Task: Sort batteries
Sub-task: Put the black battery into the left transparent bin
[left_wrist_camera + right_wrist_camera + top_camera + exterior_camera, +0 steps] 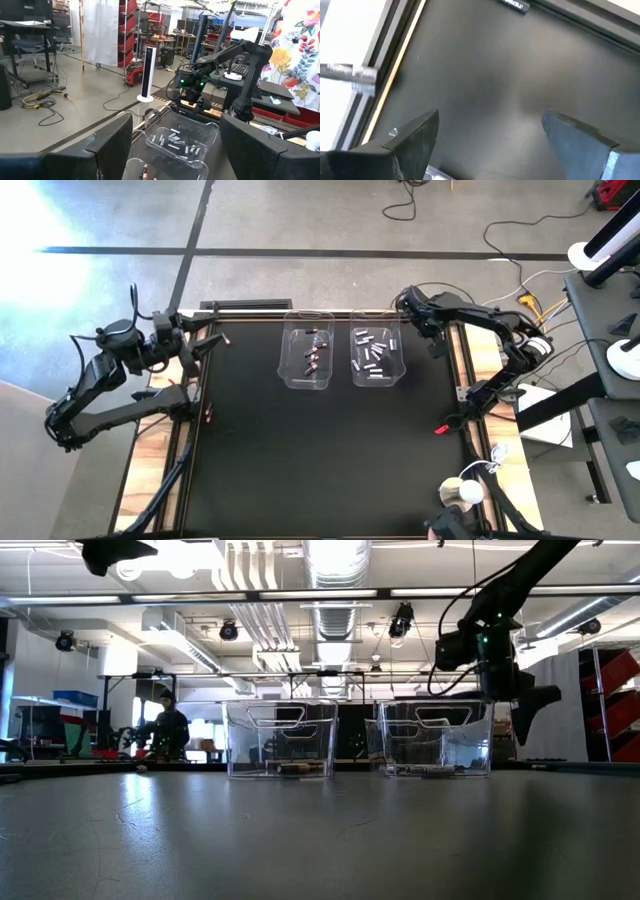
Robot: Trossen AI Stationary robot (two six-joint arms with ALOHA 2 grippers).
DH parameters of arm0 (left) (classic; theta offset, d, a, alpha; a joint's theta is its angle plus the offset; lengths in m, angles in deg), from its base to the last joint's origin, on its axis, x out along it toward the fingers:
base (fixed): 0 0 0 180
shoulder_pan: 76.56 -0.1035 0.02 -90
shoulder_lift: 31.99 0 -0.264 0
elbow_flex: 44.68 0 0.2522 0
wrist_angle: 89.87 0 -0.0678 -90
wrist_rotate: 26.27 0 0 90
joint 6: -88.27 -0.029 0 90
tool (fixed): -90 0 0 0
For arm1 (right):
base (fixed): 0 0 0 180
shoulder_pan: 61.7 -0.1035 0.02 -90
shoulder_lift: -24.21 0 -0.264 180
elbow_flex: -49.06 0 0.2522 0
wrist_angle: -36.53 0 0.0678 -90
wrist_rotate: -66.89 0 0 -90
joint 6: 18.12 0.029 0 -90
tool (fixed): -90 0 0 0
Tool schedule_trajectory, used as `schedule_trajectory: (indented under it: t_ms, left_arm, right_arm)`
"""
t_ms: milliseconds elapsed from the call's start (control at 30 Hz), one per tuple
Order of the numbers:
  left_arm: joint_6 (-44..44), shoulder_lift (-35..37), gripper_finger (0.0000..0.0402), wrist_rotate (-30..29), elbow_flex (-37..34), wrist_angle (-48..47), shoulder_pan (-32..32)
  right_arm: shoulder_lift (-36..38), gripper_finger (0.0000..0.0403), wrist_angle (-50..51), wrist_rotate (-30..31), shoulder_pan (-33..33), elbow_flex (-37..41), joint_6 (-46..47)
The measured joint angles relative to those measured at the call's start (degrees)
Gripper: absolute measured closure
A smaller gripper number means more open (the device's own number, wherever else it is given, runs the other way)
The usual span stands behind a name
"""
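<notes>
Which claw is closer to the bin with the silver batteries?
Right. The right claw hovers just beside that bin; the left claw waits beyond the other bin.

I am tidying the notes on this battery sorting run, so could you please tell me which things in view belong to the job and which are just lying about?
Belongs to the job:
- silvery batteries in the right clear bin
- dark coppery batteries in the left clear bin

Just lying about:
- small red item at the table's right edge
- cables on the floor
- white stand beyond the table
</notes>
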Motion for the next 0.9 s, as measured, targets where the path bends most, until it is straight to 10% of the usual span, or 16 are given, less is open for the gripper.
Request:
schedule_trajectory:
  t_ms: [900]
  left_arm:
    - [2.93, -0.02, 0.0129, -9.16, -0.11, -1.35, 0.01]
  right_arm:
    - [-6.34, 0.0044, -0.6, 17.88, 6.54, 1.29, 13.25]
